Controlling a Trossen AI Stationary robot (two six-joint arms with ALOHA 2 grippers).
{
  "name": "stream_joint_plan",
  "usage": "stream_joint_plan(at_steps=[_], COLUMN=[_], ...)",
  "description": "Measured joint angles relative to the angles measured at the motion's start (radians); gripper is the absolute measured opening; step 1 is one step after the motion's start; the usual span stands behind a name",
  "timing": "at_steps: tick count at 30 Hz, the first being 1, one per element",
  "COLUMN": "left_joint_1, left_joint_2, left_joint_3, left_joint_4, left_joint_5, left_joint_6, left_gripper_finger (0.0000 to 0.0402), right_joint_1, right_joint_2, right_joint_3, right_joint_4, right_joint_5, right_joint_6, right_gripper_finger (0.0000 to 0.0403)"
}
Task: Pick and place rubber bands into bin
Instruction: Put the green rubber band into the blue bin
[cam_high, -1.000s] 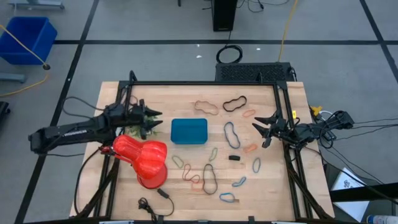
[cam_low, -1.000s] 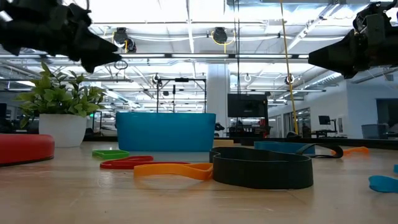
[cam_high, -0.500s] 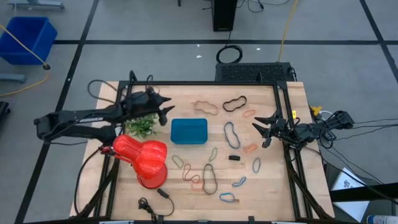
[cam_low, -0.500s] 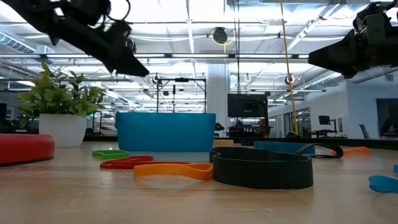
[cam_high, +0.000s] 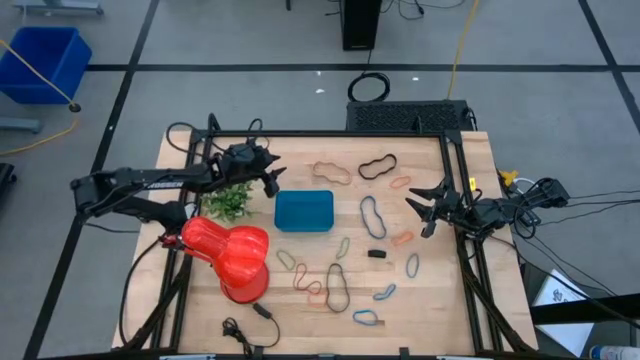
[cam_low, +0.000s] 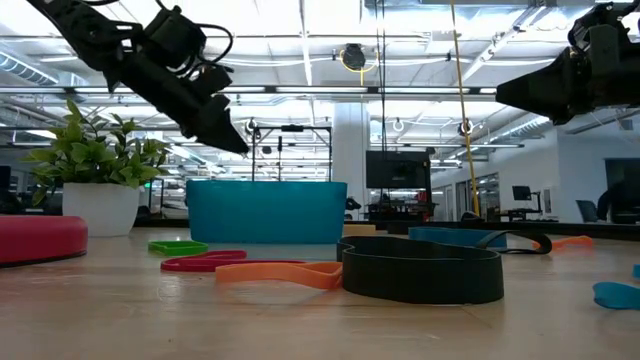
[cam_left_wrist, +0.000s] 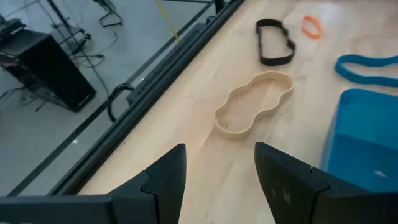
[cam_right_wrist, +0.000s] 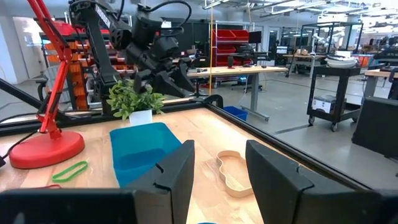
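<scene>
Plant (cam_high: 231, 201) and red lamp stand left of the bin (cam_high: 304, 211), which lies mid-table, long axis across, bands (cam_high: 336, 284) scattered to its right; left gripper (cam_high: 271, 181) hovers spread and empty at its far-left corner, right gripper (cam_high: 420, 213) likewise at the right edge.

High view: straight down from above, taking in the whole table (cam_high: 430, 310) and surrounding floor. Low view: at tabletop height, facing level across the boards into the room beyond, very near the closest bands. Left wrist view: angled down at the table's far edge, close in. Right wrist view: level across the table toward the left arm. All four share the bin (cam_high: 303, 210) (cam_low: 266, 211) (cam_left_wrist: 367, 137) (cam_right_wrist: 142, 149) (the common landmark).
</scene>
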Motion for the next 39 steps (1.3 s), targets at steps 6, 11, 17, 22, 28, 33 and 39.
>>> stream_joint_plan(at_steps=[6, 11, 17, 22, 28, 33, 39], left_joint_1=[-0.018, -0.044, -0.050, -0.050, -0.050, -0.050, -0.050], left_joint_2=[0.005, 0.005, 0.004, 0.004, 0.004, 0.004, 0.004], left_joint_3=[0.000, 0.000, 0.000, 0.000, 0.000, 0.000, 0.000], left_joint_4=[0.006, 0.007, 0.124, 0.175, 0.218, 0.233, 0.249], left_joint_5=[0.058, 0.089, 0.109, 0.130, 0.129, 0.129, 0.129], left_joint_6=[-0.105, -0.153, -0.157, -0.154, -0.154, -0.136, -0.074], left_gripper_finger=[0.0195, 0.0195, 0.0195, 0.0195, 0.0195, 0.0195, 0.0195], right_joint_1=[0.000, -0.001, -0.001, -0.001, -0.001, -0.002, -0.052], right_joint_2=[0.000, 0.009, 0.097, 0.223, 0.441, 0.666, 0.942], right_joint_3=[0.000, 0.000, 0.000, 0.011, 0.159, 0.344, 0.492], right_joint_4=[0.002, 0.107, 0.281, 0.351, 0.323, 0.190, 0.169], right_joint_5=[0.056, 0.025, -0.107, -0.109, -0.110, -0.111, -0.256], right_joint_6=[-0.025, -0.059, -0.259, -0.257, -0.261, -0.286, -0.219], right_gripper_finger=[0.0141, 0.0141, 0.0141, 0.0141, 0.0141, 0.0141, 0.0141])
